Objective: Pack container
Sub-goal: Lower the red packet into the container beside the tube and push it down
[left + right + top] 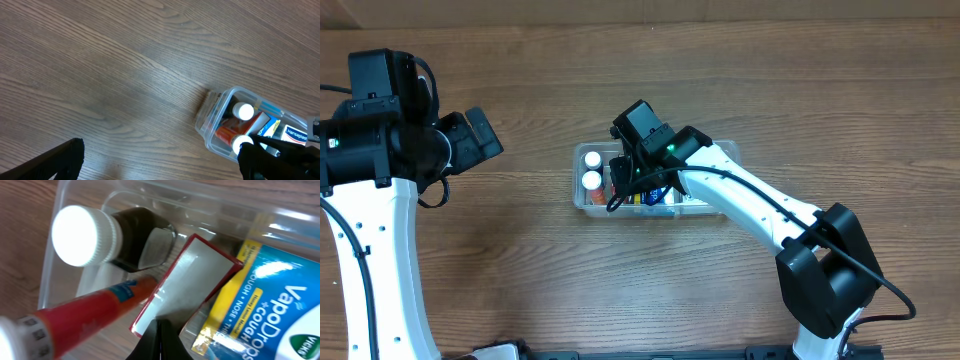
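Note:
The clear container (725, 152) stands mid-table and also shows in the left wrist view (212, 117). It holds a dark bottle with a white cap (80, 235), a red tube (85, 312), a red-edged box (190, 280) and a blue and yellow VapoDrops packet (270, 300). My right gripper (160, 337) is shut on the red-edged box. Its tips are down inside the container (65, 280), at the near edge of the red-edged box. My left gripper (165, 165) is open and empty over bare table, left of the container.
A Hansaplast box (295, 135) and a second white-capped bottle (243, 142) also lie in the container. The table is brown wood (520, 260). The right arm (760, 205) reaches across the container from the front right.

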{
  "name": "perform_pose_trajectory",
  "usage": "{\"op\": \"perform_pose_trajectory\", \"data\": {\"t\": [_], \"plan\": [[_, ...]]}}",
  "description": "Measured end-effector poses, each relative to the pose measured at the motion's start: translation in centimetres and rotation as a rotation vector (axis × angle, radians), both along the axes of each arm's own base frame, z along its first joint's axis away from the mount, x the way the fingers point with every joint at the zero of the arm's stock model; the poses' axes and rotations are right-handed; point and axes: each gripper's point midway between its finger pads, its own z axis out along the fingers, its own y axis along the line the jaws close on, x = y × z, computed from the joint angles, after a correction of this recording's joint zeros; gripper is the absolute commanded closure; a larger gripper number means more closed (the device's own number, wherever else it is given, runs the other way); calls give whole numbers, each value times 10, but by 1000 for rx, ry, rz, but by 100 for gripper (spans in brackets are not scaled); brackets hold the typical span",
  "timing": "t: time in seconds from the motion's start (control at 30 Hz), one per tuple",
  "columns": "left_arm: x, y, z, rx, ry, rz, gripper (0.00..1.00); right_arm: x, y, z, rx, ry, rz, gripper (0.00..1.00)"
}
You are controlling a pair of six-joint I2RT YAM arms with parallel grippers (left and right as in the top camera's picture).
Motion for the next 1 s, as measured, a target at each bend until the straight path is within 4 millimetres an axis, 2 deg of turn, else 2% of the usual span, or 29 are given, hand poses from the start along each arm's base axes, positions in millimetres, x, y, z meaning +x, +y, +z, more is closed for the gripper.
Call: {"op": "perform_pose_trajectory", "data": {"t": [0.17, 0.27, 0.33, 0.4, 0.5, 0.57, 0.63, 0.7, 0.8, 0.9, 0.93, 1.0], "plan": [[0, 0, 0, 0, 0, 0, 0, 2, -30, -4, -135, -2, -126, 96], [0, 0, 0, 0, 0, 0, 0, 2, -64, -13, -275, 8, -257, 96], [0, 0, 0, 0, 0, 0, 0, 3, -80, -15, -325, 13, -345, 96], [0, 0, 0, 0, 0, 0, 0, 10, -99, -15, -344, 23, -425, 96], [0, 0, 0, 0, 0, 0, 0, 20, -112, -15, -333, 38, -431, 96], [0, 0, 0, 0, 0, 0, 0, 19, -102, -15, -295, 44, -351, 96], [0, 0, 0, 0, 0, 0, 0, 16, -75, -12, -192, 42, -162, 96], [0, 0, 0, 0, 0, 0, 0, 12, -59, -9, -125, 37, -39, 96], [0, 0, 0, 0, 0, 0, 0, 14, -55, -7, -109, 15, 4, 95], [0, 0, 0, 0, 0, 0, 0, 9, -55, -8, -109, 32, 25, 67], [0, 0, 0, 0, 0, 0, 0, 7, -55, -8, -110, 37, 35, 60], [0, 0, 0, 0, 0, 0, 0, 5, -52, -7, -94, 47, 43, 60]]}}
